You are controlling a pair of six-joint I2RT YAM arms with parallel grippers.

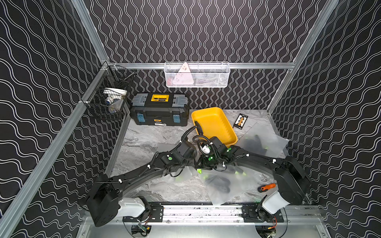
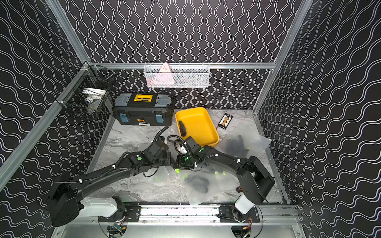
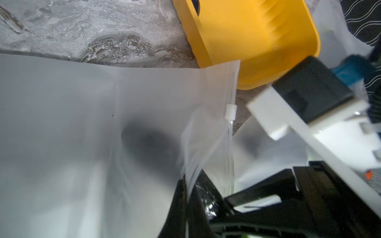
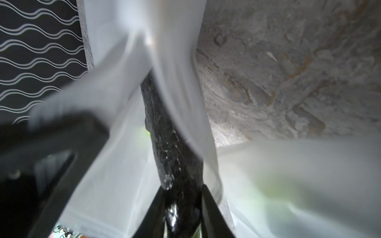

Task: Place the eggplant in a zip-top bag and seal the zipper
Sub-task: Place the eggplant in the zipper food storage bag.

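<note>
You are mid-insertion near the bench (image 1: 148, 136) centre, at 7 o'clock of the yellow tray (image 1: 214, 121). Your left gripper (image 3: 190, 192), pressed together, is pinching the zip-top bag (image 3: 61, 123) by its mouth edge, while your right gripper (image 4: 181, 197) is opening around the eggplant (image 4: 175, 144) partway inside. Next you are likely needing to finish releasing it, back out, then drag the slider (image 3: 230, 111) across.

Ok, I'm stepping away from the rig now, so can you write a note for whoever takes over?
Left gripper: shut on the mouth edge of the bag.
Right gripper: opening around the eggplant, its far end inside the bag.
Done: bag held open, eggplant partway in.
Left: finish releasing the eggplant inside, withdraw, run the slider across to seal it.
</note>
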